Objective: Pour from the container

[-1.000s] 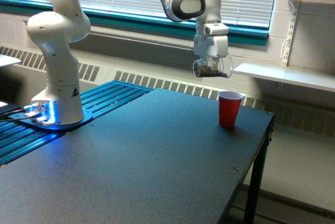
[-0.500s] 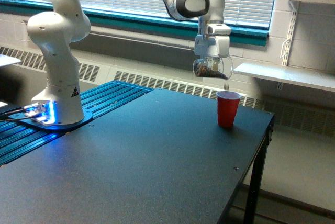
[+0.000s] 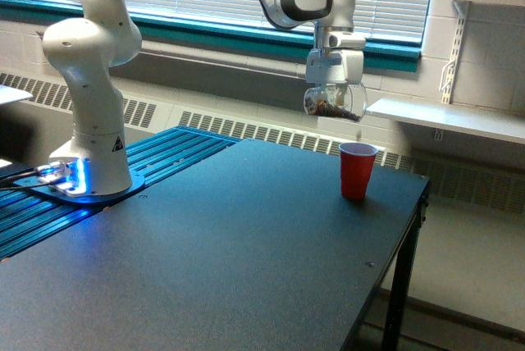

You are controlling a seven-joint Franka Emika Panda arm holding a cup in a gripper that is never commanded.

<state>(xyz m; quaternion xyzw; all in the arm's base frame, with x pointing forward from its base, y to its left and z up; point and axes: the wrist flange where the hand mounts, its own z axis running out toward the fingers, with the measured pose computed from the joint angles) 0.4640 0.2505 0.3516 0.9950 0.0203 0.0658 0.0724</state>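
End effector (image 3: 334,98) is clamped on the clear cup (image 3: 332,106), and I see it hanging tipped on its side above the table's far right corner. Nearest me, the dark table (image 3: 221,261) is bare across its front. Farther back, the red cup (image 3: 358,170) stands upright near the far right edge, below and slightly right of the tilted clear cup. Brown granules still sit inside the clear cup, with some at its lowered lip. I judge the pour to be under way: part may have landed, but much remains. Behind, the radiator grille (image 3: 246,129) runs under the blinds.
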